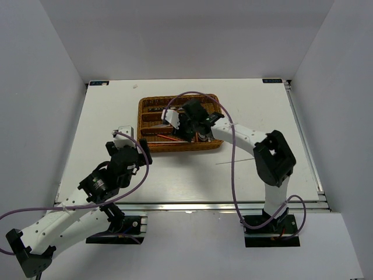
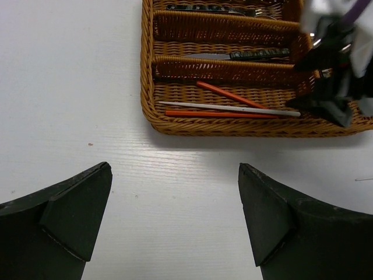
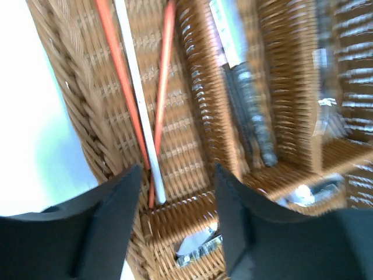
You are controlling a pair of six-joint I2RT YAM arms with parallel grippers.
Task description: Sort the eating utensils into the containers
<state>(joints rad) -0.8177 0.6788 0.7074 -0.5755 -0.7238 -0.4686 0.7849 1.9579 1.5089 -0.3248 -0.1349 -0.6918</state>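
Three chopsticks (image 2: 233,108) lie in the near long slot of the wicker tray (image 2: 147,87): two red and one white, with the white between them. One knife (image 2: 233,56) rests in the middle slot, and one dark-handled utensil (image 2: 210,8) shows in the far slot. The right hand (image 3: 178,221) hangs over the tray's end, fingers apart and empty. The left hand (image 2: 175,216) stands wide apart above the counter (image 2: 70,87).

I see a white tabletop (image 1: 116,116) boxed in by plain white walls (image 1: 46,58), with an aluminium rail (image 1: 192,205) along its near edge.
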